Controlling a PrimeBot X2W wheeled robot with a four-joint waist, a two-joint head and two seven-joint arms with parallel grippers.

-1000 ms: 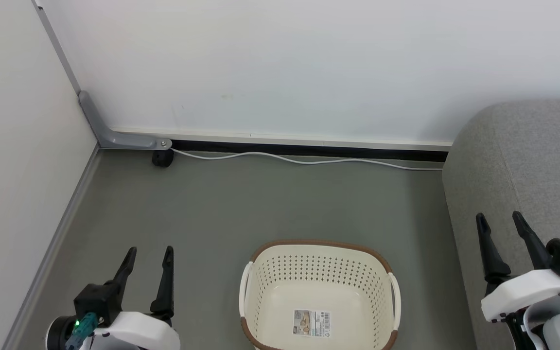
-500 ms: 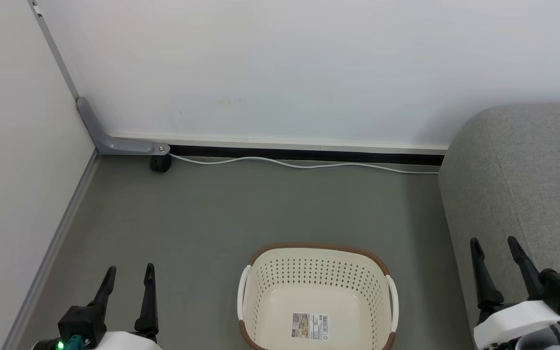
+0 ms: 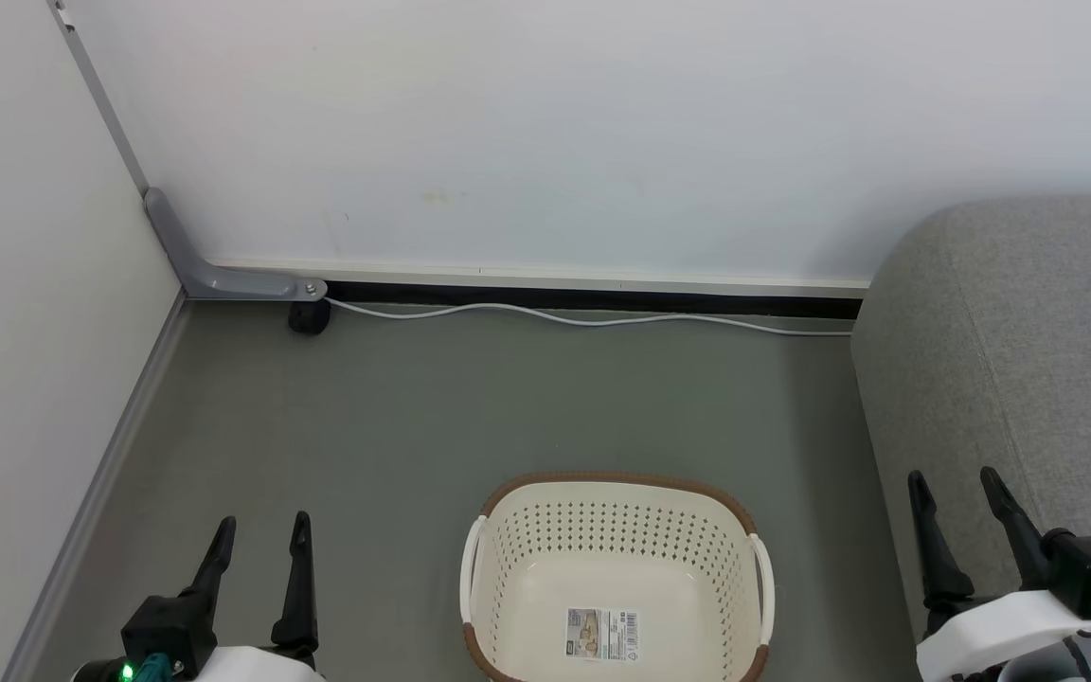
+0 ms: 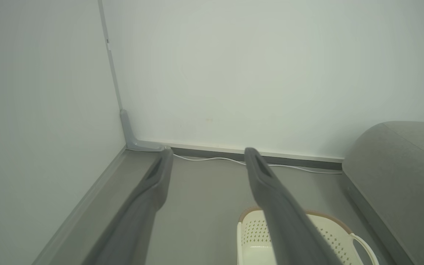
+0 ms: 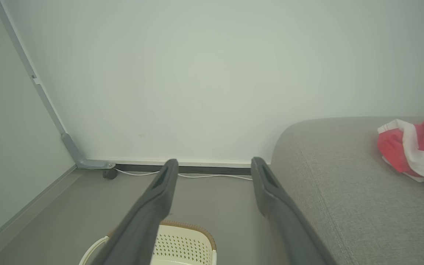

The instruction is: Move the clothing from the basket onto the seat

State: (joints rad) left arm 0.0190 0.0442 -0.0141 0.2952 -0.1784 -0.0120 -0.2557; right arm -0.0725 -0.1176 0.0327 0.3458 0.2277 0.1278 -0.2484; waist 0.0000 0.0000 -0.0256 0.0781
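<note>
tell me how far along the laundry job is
Looks done: the basket is empty, only its sticker showing, and red and white clothing lies on the sofa. In hand: nothing; the left fingers and right fingers are open and empty. Left: nothing visible to move.

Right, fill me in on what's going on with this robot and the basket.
The robot is moving clothing from a basket to the sofa, and the job looks finished. The basket sits on the floor between its arms, empty apart from a label sticker on its bottom. The red and white clothing lies on the sofa to the robot's right. The jaws on both arms stand open and hold nothing.
</note>
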